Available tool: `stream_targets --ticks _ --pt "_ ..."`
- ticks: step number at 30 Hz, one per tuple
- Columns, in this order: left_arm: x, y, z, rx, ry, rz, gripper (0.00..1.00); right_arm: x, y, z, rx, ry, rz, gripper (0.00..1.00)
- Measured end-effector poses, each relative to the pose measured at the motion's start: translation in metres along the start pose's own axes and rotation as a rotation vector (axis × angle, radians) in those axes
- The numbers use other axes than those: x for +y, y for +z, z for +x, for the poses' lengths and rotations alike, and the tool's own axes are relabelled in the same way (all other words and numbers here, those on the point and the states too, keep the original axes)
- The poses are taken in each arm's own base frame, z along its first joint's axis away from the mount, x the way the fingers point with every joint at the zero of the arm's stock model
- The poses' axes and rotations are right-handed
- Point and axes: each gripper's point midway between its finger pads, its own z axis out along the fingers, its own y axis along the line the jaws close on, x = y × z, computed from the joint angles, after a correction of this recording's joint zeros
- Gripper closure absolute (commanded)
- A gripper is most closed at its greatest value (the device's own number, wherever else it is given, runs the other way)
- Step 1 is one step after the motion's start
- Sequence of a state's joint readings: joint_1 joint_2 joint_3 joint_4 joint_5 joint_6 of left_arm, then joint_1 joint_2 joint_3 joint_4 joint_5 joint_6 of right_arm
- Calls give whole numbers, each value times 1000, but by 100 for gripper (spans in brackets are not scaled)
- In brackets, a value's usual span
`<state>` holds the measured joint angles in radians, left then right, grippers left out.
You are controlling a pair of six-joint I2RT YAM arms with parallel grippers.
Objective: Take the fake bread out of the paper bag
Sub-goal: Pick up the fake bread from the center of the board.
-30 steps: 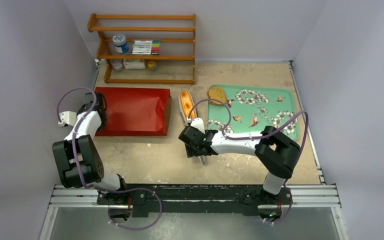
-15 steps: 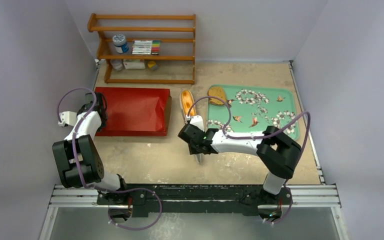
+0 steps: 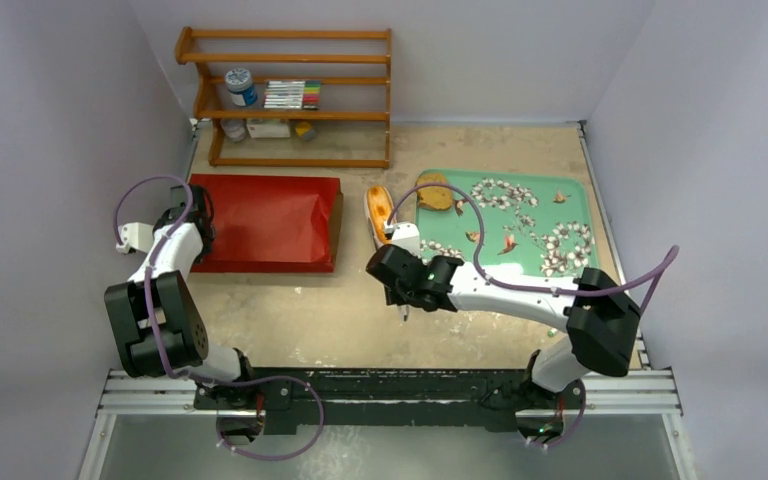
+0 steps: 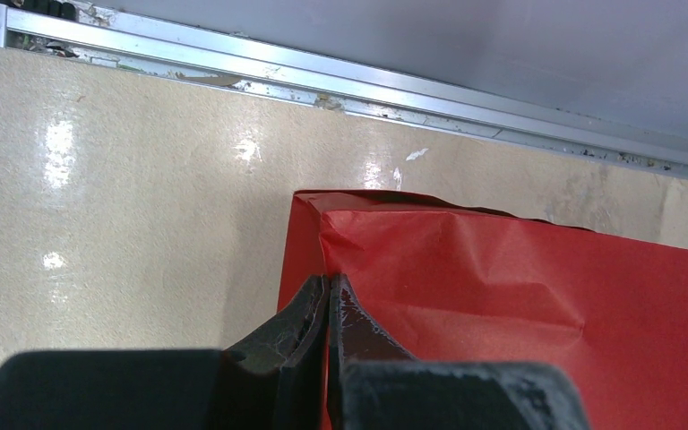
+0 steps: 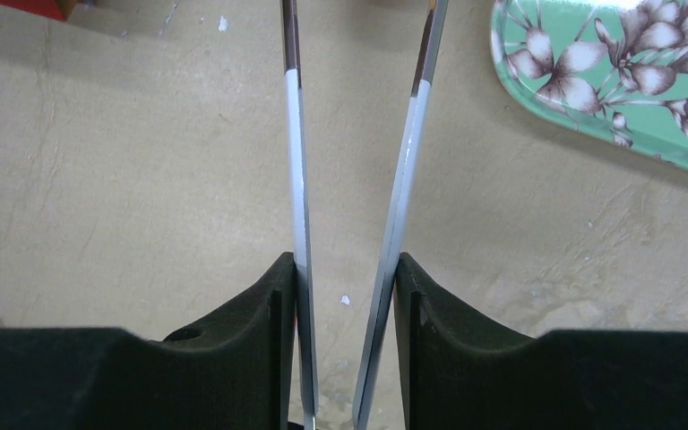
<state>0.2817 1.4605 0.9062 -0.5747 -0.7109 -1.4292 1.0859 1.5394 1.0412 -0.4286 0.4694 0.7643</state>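
Scuffed beige tabletop [image 3: 300, 320], walled [image 3: 60, 100] in grey, bears the red paper bag [image 3: 265, 222].

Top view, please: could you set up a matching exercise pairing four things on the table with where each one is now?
Things:
1. paper bag
2. long bun
3. round slice
4. tongs

Places:
A. on the far left corner of the tray
B. clamped in the right gripper
C. held up by the tongs between the bag and the tray
D. lying flat, its edge pinched by the left gripper

Pairs: 1-D, 2-C, 3-A, 4-B
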Motion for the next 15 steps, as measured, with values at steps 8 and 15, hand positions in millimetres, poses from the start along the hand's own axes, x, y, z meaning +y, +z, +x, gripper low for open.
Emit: stream_targets --ticks 8,15 --pt "2 -3 -2 1 1 -1 100 -1 -22 4 -11 -9 4 79" --pt "2 -4 -3 1 -1 1 100 -5 -47 -16 -68 24 8 79"
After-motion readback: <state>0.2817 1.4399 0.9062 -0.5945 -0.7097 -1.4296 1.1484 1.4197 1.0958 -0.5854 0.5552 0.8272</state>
